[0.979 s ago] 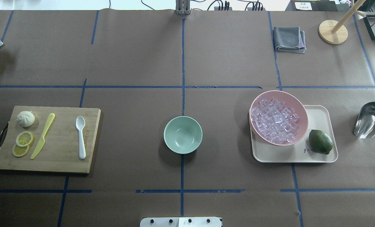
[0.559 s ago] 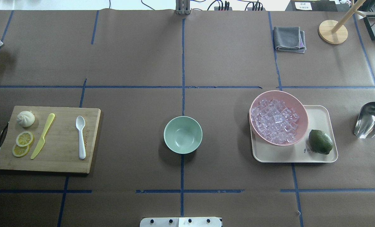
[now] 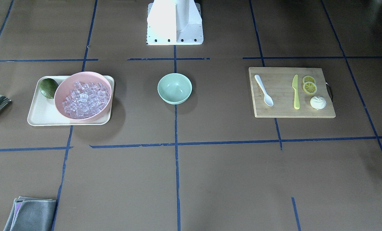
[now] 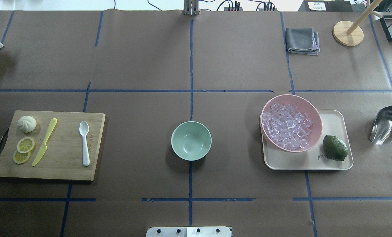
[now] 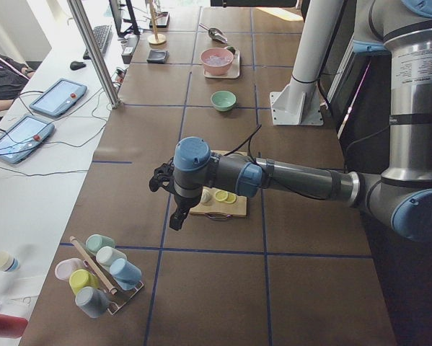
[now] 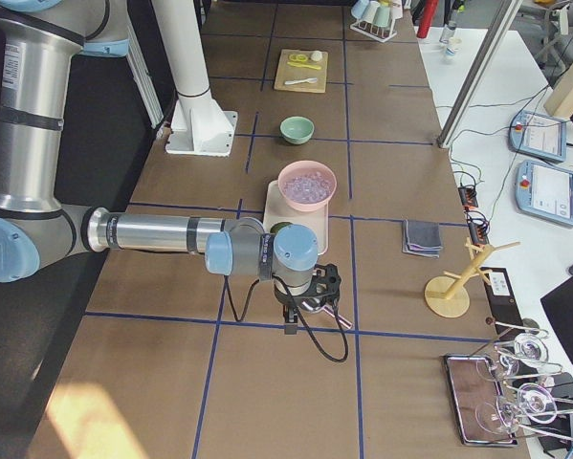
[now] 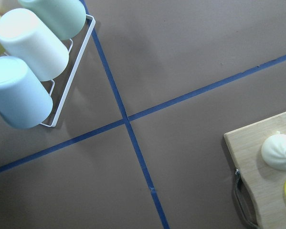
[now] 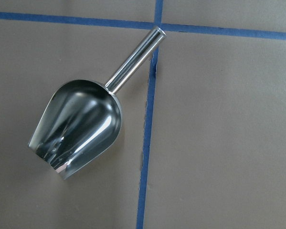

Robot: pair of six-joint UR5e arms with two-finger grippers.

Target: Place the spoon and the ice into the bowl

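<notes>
The white spoon (image 4: 84, 143) lies on the right part of a wooden cutting board (image 4: 64, 168) at the table's left. The mint-green bowl (image 4: 191, 140) stands empty at the table's middle. The clear ice cubes (image 4: 286, 125) fill a pink bowl (image 4: 316, 113) on a beige tray (image 4: 334, 118) at the right. My left gripper (image 5: 175, 220) shows only in the exterior left view, hanging left of the board; I cannot tell if it is open or shut. My right gripper (image 6: 290, 320) shows only in the exterior right view, above a metal scoop (image 8: 78, 126); I cannot tell its state.
A yellow-green knife (image 4: 44, 142), two lemon slices (image 4: 24, 149) and a white bun (image 4: 27, 124) share the board. An avocado (image 4: 335, 148) lies on the tray. A grey cloth (image 4: 302, 40) and a wooden stand (image 4: 348, 33) sit at the far right. A cup rack (image 7: 28, 62) stands beyond the board.
</notes>
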